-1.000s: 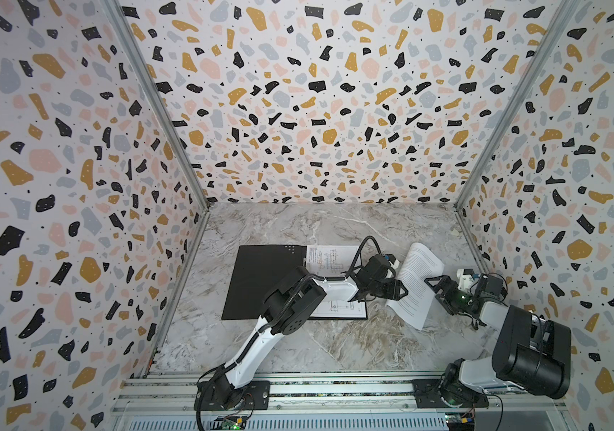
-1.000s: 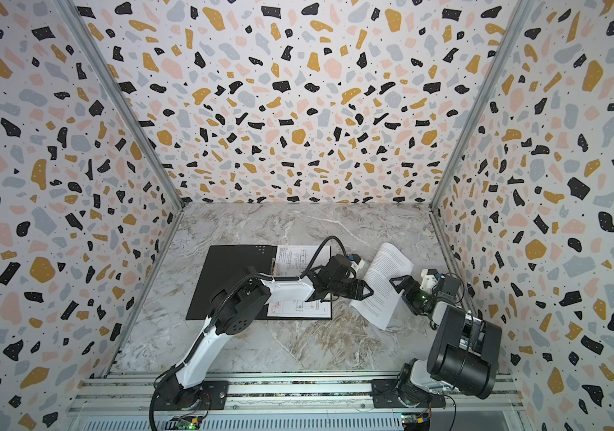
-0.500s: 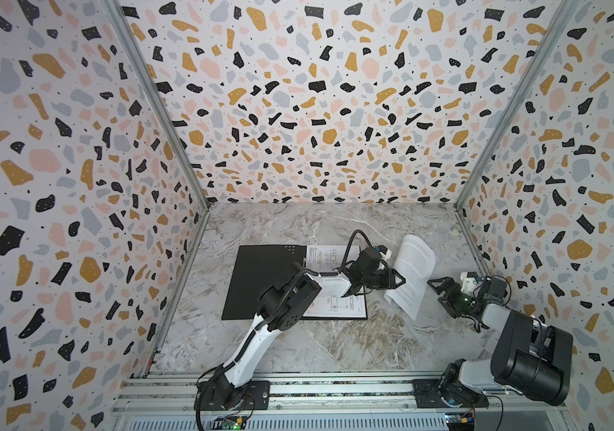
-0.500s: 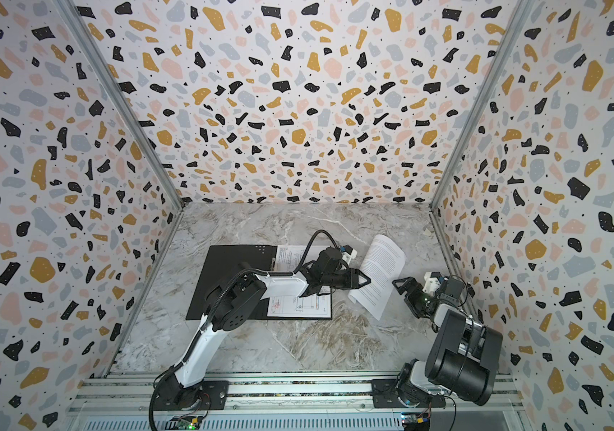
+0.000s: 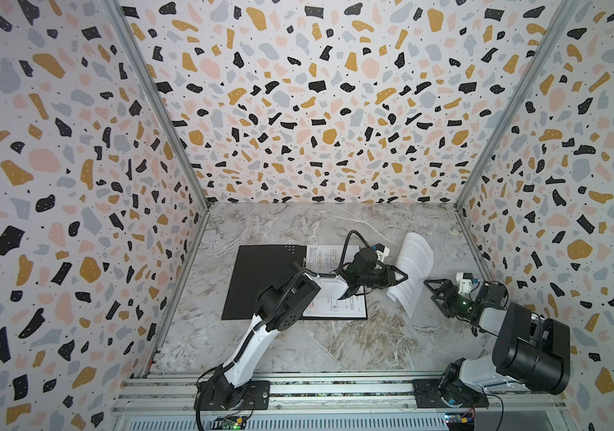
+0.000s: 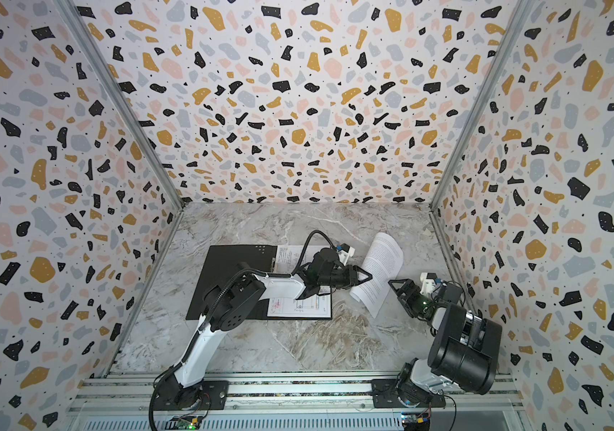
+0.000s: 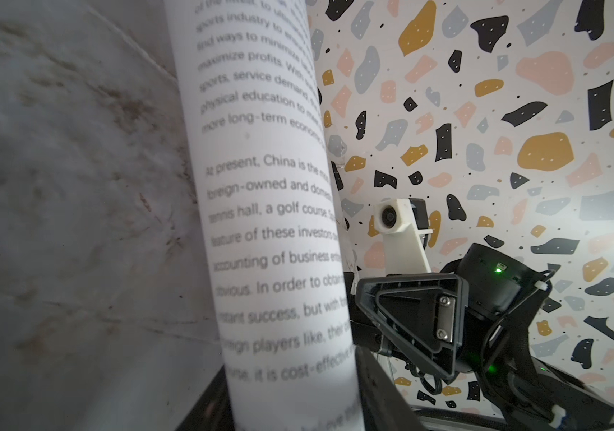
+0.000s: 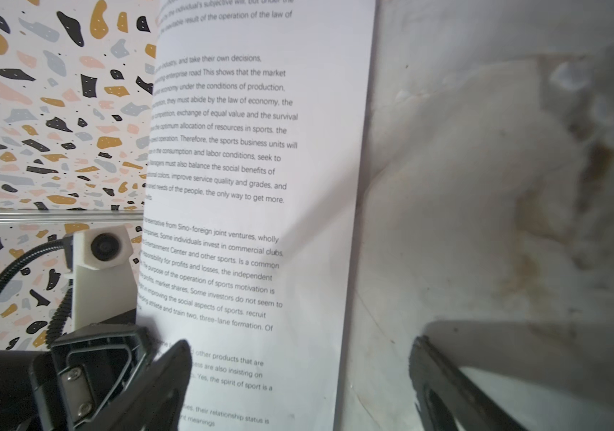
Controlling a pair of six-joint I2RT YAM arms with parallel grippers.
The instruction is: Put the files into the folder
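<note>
The printed text sheet (image 5: 414,266) is held curled above the counter (image 5: 335,347), clamped at its edge by the left end effector (image 5: 401,277). The right end effector (image 5: 436,298) is spread wide and empty beside it. The folder (image 5: 260,280) is laid open, with a drawing sheet (image 5: 335,309) on its right half.

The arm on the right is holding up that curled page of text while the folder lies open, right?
Not quite: the left gripper holds the curled text page up. The right gripper stands open next to it, gripping nothing, as both top views show. The folder does lie open.
</note>
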